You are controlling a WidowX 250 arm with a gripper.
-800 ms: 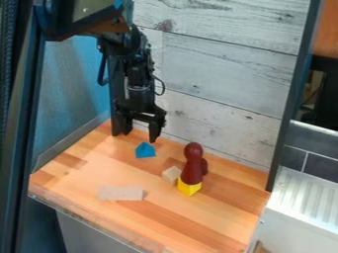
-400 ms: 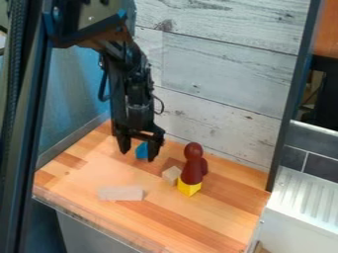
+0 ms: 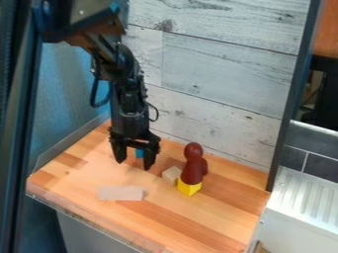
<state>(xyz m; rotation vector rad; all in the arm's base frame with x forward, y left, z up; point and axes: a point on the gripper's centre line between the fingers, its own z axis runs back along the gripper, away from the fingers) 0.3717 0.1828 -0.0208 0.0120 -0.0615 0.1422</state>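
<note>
- A dark upright frame (image 3: pixel 15 138) runs down the left edge, with a blue side wall (image 3: pixel 69 94) to its right.
- The wooden worktop (image 3: pixel 191 222) starts at the foot of that wall and spreads across the middle, carrying the loose pieces.
- A pale, flat rectangular block (image 3: pixel 121 193) lies toward the front of the worktop, well apart from the wall.
- The black tool (image 3: pixel 134 165) hangs down over the left rear part of the worktop, its two fingers apart, one on each side of a gap.
- A blue block (image 3: pixel 139 153) shows in that gap, partly hidden; whether either finger touches it cannot be told.
- A small light wood cube (image 3: pixel 171 175) sits to the right of the tool, close beside the next pieces.
- A yellow block (image 3: pixel 190 188) rests on the worktop, and a dark red rounded piece (image 3: pixel 192 173) rises above it, with a ball-like top and a bulge on its right side.
- Whitewashed planks (image 3: pixel 224 74) form the rear wall, ending at a dark post (image 3: pixel 288 113).
- Beyond it are grey tiles (image 3: pixel 316 148) over a white ribbed panel (image 3: pixel 307 197).
</note>
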